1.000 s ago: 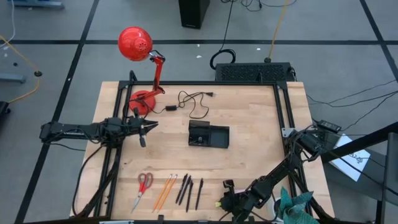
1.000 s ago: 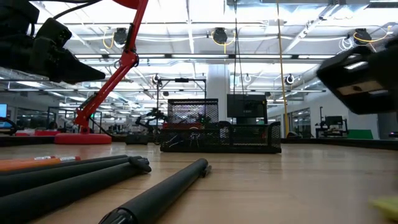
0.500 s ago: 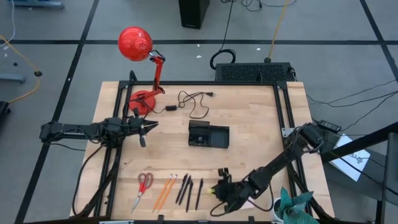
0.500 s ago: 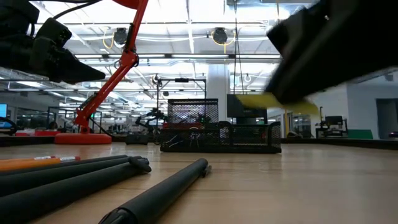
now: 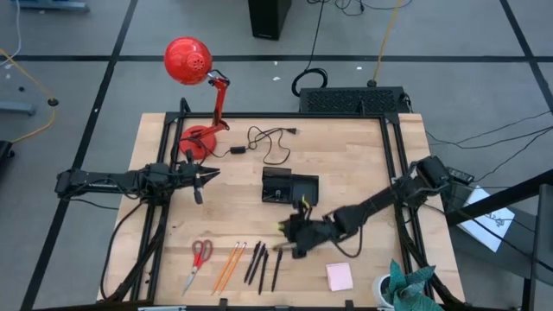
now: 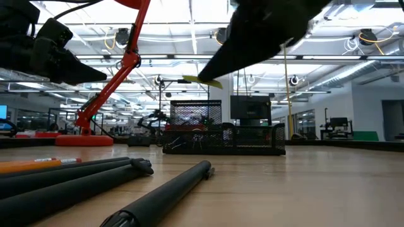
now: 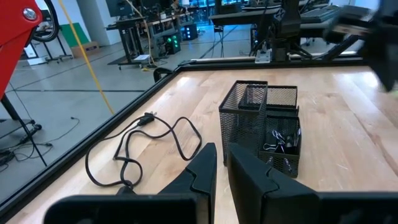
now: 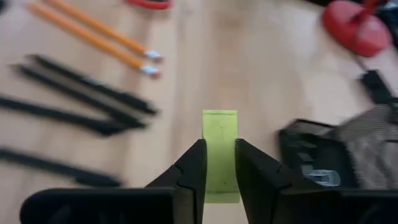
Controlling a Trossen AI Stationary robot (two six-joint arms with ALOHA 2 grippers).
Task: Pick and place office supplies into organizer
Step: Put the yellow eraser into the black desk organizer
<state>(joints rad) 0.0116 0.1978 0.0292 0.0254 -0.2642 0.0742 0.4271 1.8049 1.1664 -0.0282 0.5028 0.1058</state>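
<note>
The wooden table (image 5: 346, 164) carries all items of the task. A red desk lamp (image 5: 192, 69) stands at its far left corner, with a black cable (image 5: 268, 142) lying just beside the lamp base.

The left arm waits over the left side of the table. The left gripper (image 5: 204, 177) hangs there with its fingers nearly pressed together and nothing between them.

The right arm reaches in from the right edge toward the table middle. The right gripper (image 5: 292, 226) pinches a small yellow-green block (image 8: 220, 140) between its two fingers and holds it clear of the table surface. In the low view the block (image 6: 203, 81) shows well above the wood.

The organizer (image 5: 290, 187), a black mesh tray, stands near the table centre, just beyond the right gripper. Binder clips (image 7: 278, 146) already lie in one compartment.

The remaining supplies lie in a row near the front edge: red-handled scissors (image 5: 200, 257), two orange pencils (image 5: 228, 264) and the black pens (image 5: 263, 263). A pink sticky-note pad (image 5: 339, 276) lies apart from them, to the right.

Step in hand: transport of the block to the organizer. Judged from the layout, the next move calls for a short advance until the block is over a free compartment, then a descent inside the low walls, then release. Misalignment risks setting the block on the mesh rim.
</note>
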